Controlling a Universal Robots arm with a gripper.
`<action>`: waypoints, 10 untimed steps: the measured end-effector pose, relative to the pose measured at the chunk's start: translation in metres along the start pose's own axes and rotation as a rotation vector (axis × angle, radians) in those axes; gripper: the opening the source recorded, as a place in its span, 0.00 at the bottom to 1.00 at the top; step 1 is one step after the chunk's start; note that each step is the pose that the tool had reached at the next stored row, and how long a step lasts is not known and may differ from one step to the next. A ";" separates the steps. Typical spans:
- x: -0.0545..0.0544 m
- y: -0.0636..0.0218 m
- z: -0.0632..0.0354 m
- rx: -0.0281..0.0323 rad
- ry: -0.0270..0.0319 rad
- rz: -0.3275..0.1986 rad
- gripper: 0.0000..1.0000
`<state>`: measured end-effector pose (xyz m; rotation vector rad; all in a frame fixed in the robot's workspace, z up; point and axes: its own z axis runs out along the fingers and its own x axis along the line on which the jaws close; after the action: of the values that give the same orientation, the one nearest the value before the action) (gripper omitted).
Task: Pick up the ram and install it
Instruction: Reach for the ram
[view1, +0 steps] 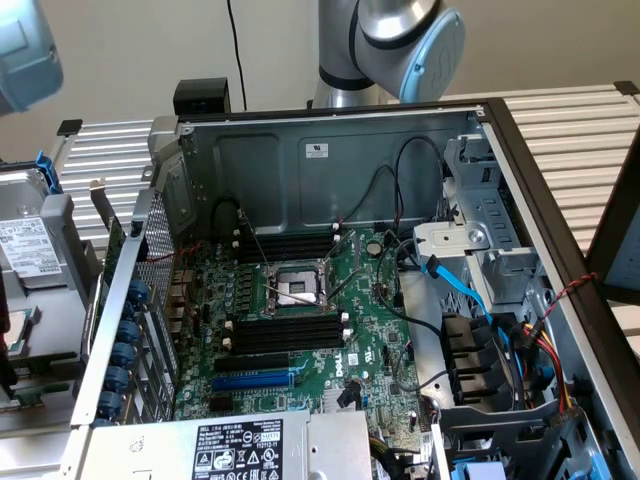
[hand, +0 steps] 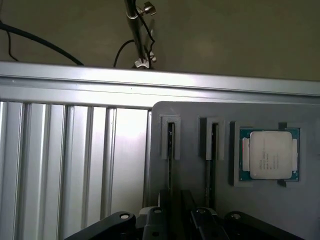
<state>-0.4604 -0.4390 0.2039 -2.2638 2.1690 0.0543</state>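
Barely begun, I'd say: the pincer (hand: 177, 218) hangs nearly closed and empty just over the ram (hand: 171, 152), which is standing edge-up in a grey holder (hand: 195, 116). The motherboard slots (view1: 285, 335) look bare.

The open case (view1: 330, 165) leaves the motherboard (view1: 370, 290) reachable from above in the middle of the exterior view. The black memory slots (view1: 285, 335) lie bare on both sides of the CPU socket (view1: 293, 287). Black cables (view1: 400, 190) loop over the board's upper right. A blue cable (view1: 460, 285) and the drive cage (view1: 485, 250) crowd the exterior view's right, and the power supply (view1: 240, 445) blocks the lower edge. In the wrist view the gripper (hand: 182, 210), jaws nearly closed, hangs near two narrow grooves (hand: 170, 145) in an uncovered grey holder (hand: 195, 112).
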 end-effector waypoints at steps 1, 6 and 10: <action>0.000 0.0000 0.0000 0.0005 0.0001 0.000 0.24; 0.000 0.0001 0.0000 0.0018 0.0024 0.000 0.24; 0.002 0.0002 0.0000 0.0047 0.0078 0.000 0.24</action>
<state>-0.4605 -0.4411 0.2039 -2.2653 2.1707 0.0404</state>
